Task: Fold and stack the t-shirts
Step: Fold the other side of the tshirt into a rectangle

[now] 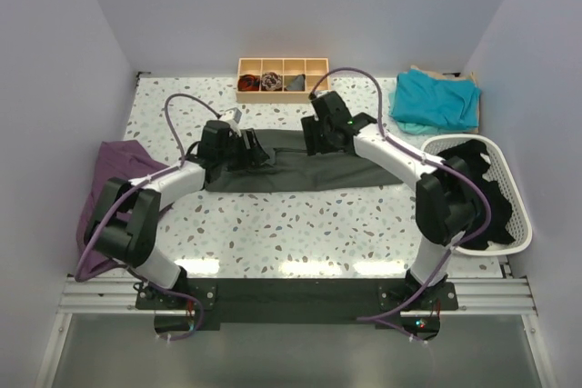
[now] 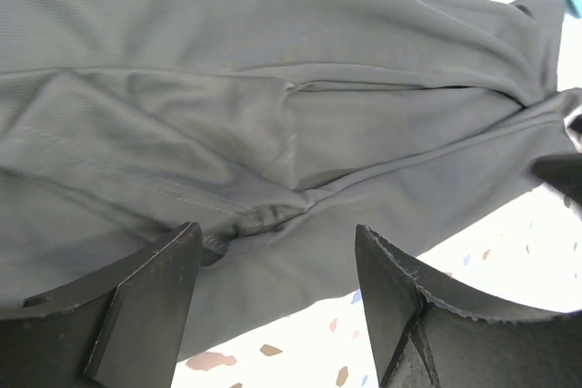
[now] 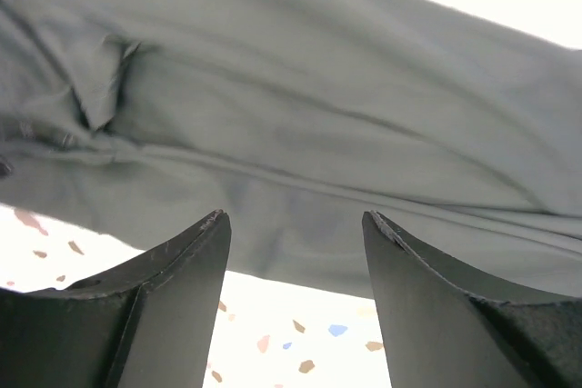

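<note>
Your left tool [image 2: 275,233] is released, its two fingers spread with nothing between them, hanging just above a creased seam of the charcoal t-shirt [image 2: 273,88]. Your right tool [image 3: 295,217] is released as well, fingers apart over the same shirt and gripping nothing. Seen from above, the left tool sits over the shirt's left end and the right tool over its far edge near the middle. The shirt lies as a long, wrinkled band across the middle of the speckled desk [image 1: 300,224]. The teal t-shirt [image 1: 435,100] lies crumpled at the far right corner, well apart from it. A white basket [image 1: 516,197] at the right edge holds dark cloth, a purple cloth [image 1: 114,179] drapes over the left edge, and a wooden tray [image 1: 282,63] stands at the far edge
</note>
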`<state>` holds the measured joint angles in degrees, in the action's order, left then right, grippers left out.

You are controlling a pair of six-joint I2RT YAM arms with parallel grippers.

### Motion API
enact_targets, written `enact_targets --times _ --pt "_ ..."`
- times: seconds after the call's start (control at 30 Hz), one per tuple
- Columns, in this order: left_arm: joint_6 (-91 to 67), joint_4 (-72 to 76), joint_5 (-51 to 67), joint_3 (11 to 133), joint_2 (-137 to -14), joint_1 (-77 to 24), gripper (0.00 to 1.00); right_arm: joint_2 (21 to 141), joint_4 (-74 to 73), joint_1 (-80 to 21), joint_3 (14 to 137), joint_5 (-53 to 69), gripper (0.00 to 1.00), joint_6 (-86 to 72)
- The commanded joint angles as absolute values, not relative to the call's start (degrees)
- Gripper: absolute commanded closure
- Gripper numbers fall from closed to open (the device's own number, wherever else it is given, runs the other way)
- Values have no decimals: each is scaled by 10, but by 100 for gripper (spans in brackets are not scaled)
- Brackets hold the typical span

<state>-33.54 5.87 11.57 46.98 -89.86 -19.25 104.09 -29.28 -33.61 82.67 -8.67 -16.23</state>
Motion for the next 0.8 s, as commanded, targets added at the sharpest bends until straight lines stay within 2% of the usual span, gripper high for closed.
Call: enact_targets --times 0.0,0.2,0.47,0.77 --pt "-365 117 161 465 -910 -192 28 981 -295 -307 806 -148 35 -167" --pt "-374 76 148 474 -918 -195 31 953 -298 -273 781 -147 35 -171" --pt "-371 -57 35 487 -854 -233 30 954 -294 -262 766 -139 34 -180" --pt "-410 -34 -25 447 -831 -258 28 956 -294 -262 765 -133 35 -180"
